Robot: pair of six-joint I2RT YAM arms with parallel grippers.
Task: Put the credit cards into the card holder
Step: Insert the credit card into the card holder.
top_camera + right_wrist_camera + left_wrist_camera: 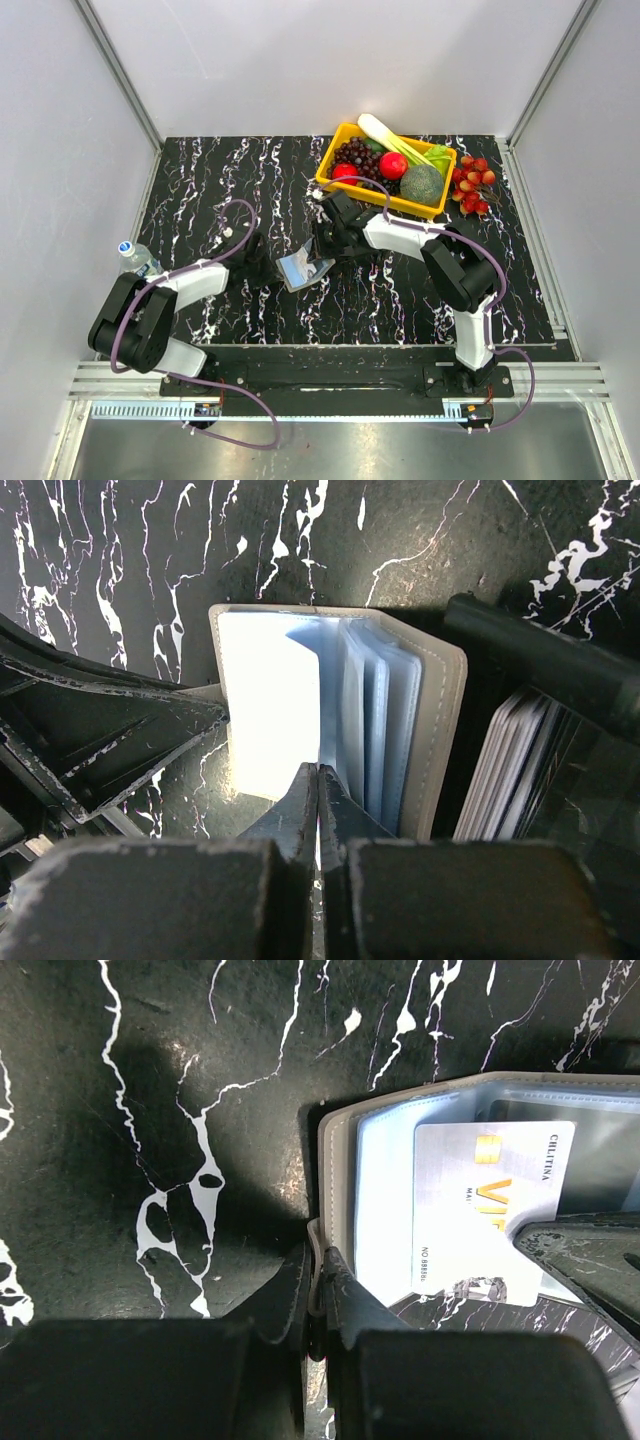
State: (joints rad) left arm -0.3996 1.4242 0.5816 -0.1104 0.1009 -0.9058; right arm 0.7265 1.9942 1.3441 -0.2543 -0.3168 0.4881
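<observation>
1. At the far left of the top view, a bottle (135,256) sits at the edge of the dark marbled table (220,180), close by the left arm.
2. The left gripper (266,264) lies low at centre-left. The left wrist view shows its two tips clenched on the edge of the holder's grey cover.
3. The holder (300,268) lies open like a booklet on the table in the middle of the top view, between the two grippers. In the left wrist view, a pale card (490,1210) with gold lettering is held by the right gripper over the clear sleeves.
4. The right gripper (322,255) meets the holder from the right. In the right wrist view its tips are pinched tight on the edge of the card, and the sleeves are fanned out to the right.
5. Right of the holder in that view, a stack of cards (505,770) stands on edge just beside the cover, its top hidden by a dark bar (540,670).
6. At the upper right of the top view is a yellow basket (327,165) of fruit and vegetables, with red fruit (472,185) beside it.
</observation>
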